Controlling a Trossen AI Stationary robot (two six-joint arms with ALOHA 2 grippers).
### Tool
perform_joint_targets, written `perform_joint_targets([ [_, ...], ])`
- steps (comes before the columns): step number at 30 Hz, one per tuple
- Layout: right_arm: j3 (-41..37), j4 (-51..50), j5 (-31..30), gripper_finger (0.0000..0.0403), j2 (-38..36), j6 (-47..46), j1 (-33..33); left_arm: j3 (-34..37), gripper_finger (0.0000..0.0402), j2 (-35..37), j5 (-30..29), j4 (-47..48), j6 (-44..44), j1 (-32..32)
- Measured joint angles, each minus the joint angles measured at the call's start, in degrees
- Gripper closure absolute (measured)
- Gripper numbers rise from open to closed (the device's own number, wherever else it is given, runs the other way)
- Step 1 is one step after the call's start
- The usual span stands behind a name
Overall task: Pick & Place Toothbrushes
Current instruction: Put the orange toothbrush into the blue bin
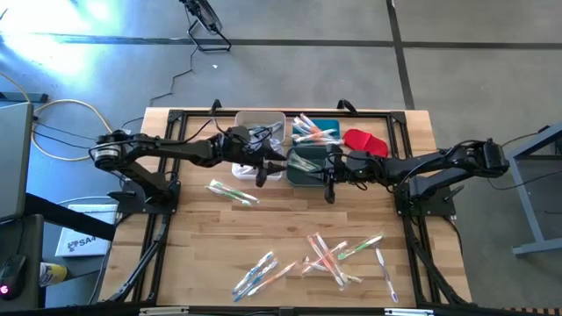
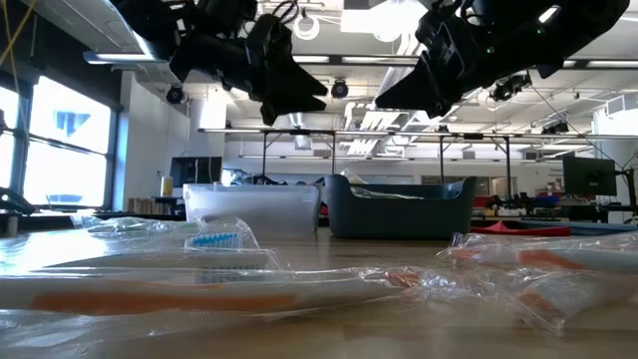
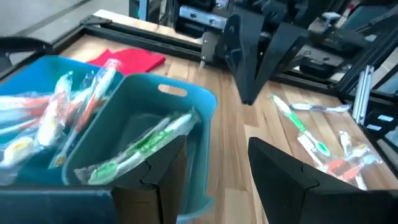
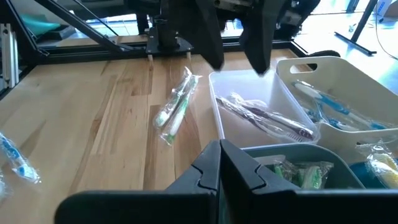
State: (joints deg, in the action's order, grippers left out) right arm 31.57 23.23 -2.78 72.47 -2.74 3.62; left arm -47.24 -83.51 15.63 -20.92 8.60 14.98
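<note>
Wrapped toothbrushes lie loose on the wooden table: a green one (image 1: 233, 192) left of centre, a blue-and-orange group (image 1: 260, 274) and a mixed heap (image 1: 341, 253) near the front edge. More lie in the bins: a green one (image 3: 138, 149) in the near teal bin (image 3: 193, 102), a purple one (image 4: 268, 119) in the near white bin (image 4: 219, 99). My left gripper (image 3: 217, 180) hangs open and empty above the table beside the near white bin (image 1: 248, 168). My right gripper (image 4: 221, 167) hangs shut and empty by the near teal bin (image 1: 307, 168).
A far white bin (image 1: 260, 127) and a far teal bin (image 1: 318, 130) stand behind the near ones, both holding toothbrushes. A red cloth (image 1: 365, 140) lies right of the teal bins. A black frame (image 1: 176, 118) borders the table. Bare wood lies between the bins and the front heaps.
</note>
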Motion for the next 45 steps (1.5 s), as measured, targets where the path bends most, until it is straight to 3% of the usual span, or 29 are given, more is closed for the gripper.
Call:
perform_joint_targets([
  [6,0.0,-1.1,0.0,0.0401,0.0,0.0,0.0,2.2,0.0231,6.3,-4.4,3.2,-3.0,0.0],
  [11,0.0,-2.0,0.1,0.0401,0.0,0.0,0.0,9.6,0.0231,14.7,-8.5,2.7,-2.9,0.0],
  [27,0.0,-1.8,0.0,0.0401,0.0,-0.2,0.0,31.4,0.0231,42.0,-9.4,2.2,-7.8,0.0],
  [40,0.0,-1.1,-0.1,0.0401,0.0,4.3,0.1,34.0,0.0231,45.7,-9.2,3.7,-8.5,0.0],
  [45,0.0,3.3,-6.6,0.0401,0.0,0.8,-0.8,34.0,0.0231,45.8,-9.2,-0.3,-8.4,0.0],
])
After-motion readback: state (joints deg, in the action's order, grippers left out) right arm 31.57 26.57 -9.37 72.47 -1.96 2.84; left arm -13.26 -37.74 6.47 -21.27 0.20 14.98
